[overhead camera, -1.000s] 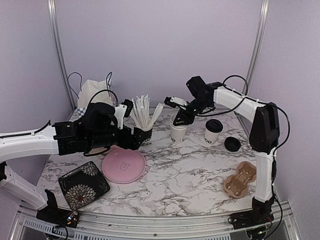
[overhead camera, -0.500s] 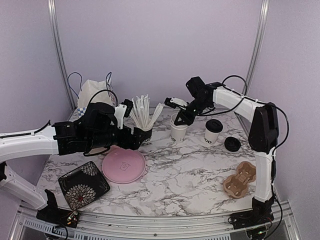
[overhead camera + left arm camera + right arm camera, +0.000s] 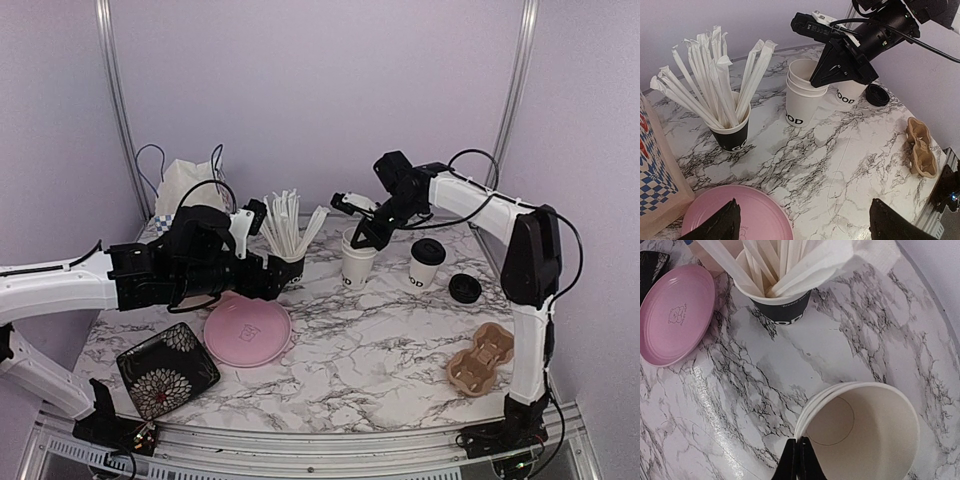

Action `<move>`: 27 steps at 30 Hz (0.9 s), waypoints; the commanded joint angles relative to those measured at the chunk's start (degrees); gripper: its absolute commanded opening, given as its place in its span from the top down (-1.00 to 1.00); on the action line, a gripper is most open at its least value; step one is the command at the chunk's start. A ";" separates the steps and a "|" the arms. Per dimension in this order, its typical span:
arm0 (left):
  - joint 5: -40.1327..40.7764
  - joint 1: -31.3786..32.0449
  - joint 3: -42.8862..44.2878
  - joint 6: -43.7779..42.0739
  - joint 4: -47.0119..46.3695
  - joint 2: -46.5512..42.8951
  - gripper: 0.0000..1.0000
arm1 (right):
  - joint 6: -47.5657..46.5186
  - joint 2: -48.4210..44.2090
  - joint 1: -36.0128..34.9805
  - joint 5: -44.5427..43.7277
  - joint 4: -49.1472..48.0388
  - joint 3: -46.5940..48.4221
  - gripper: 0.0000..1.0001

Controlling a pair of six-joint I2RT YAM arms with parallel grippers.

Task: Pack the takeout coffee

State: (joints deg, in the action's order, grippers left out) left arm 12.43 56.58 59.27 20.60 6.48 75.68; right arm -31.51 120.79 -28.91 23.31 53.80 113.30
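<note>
A marble-patterned table (image 3: 380,350) is seen from above, with a robot arm on each side. Far and centre stands a nest of stacked cups (image 3: 800,102), white with black "GOOD" lettering and no lid. The right claw (image 3: 797,447) is pressed together on their rim, at the near side. The thin paper wall seems to be pinched between its fingers.

Just right of the stack stands a lidded cup (image 3: 427,262). A loose black lid (image 3: 464,288) lies on the table beside it. A brown cardboard carrier (image 3: 480,357) lies near and right, well apart from the cups.

The left claw (image 3: 802,227) hangs wide apart and empty over the left of the table. Below it is a pink plate (image 3: 248,333).

The likely risk is the grip itself. A pinch on one thin rim could slip or crumple the paper. Because the cups are nested, a lift may bring up several together, or one may drop free and roll. A tilted pull could also tip the stack towards the lidded cup.
</note>
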 commanded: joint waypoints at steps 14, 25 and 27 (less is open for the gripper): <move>-0.95 -0.33 1.35 -0.34 -0.14 5.73 -0.80 | 2.49 -8.12 -0.50 -0.03 0.15 -0.86 1.00; 5.32 -0.26 0.02 17.56 -24.43 15.11 -0.73 | 2.41 -10.30 -1.77 0.22 0.52 -3.79 1.00; 7.32 -0.24 0.88 20.19 -27.52 17.92 -0.71 | 1.87 -11.56 -1.70 3.75 0.61 -4.99 1.00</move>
State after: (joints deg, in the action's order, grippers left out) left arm 14.94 56.58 59.11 32.38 -11.25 88.29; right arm -29.76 113.60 -29.69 24.93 55.51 110.17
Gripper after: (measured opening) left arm 0.861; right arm 0.006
